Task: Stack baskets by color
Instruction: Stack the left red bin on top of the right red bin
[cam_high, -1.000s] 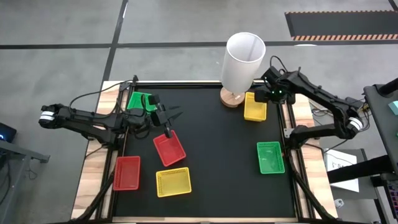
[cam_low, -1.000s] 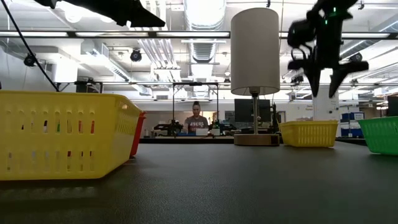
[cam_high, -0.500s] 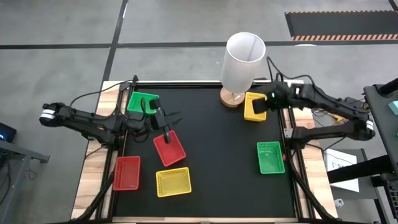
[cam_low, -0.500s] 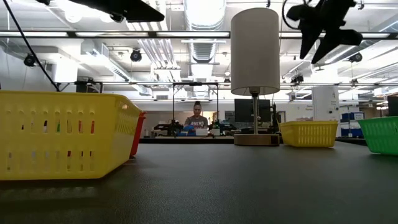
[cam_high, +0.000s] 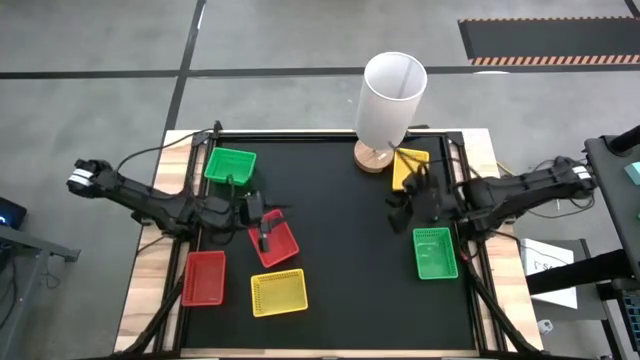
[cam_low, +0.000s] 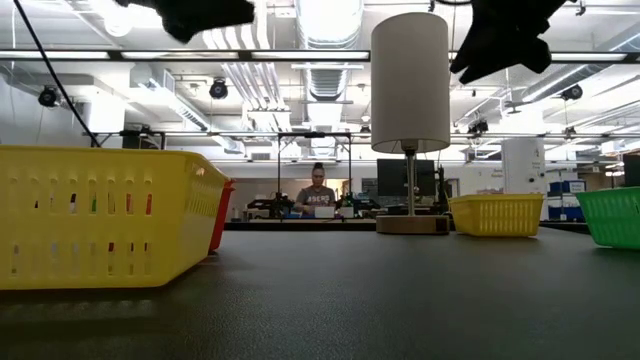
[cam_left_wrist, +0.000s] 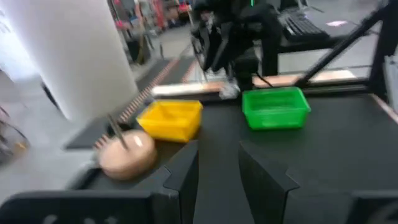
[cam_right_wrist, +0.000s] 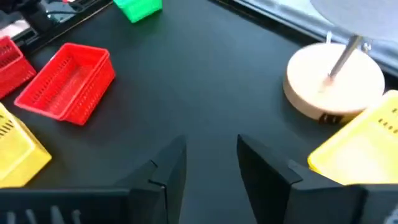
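**Baskets mostly unsorted; neither gripper holding**

Your left gripper (cam_high: 264, 232) hovers over the middle red basket (cam_high: 273, 240), fingers parted, nothing between them; your right gripper (cam_high: 398, 210), part-open and empty, hangs between the yellow basket (cam_high: 408, 163) and green basket (cam_high: 435, 253), probably choosing.

My fingers (cam_right_wrist: 168, 171) are dark; on the black table (cam_high: 340, 250) sit red, green and yellow mesh baskets (cam_high: 272, 240), beside a white cylinder (cam_high: 390, 95).

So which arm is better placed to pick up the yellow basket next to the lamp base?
The right arm, probably. Its pincer hovers open and empty just in front of that yellow basket, on its own side. The left pincer is across the table, over a red basket.
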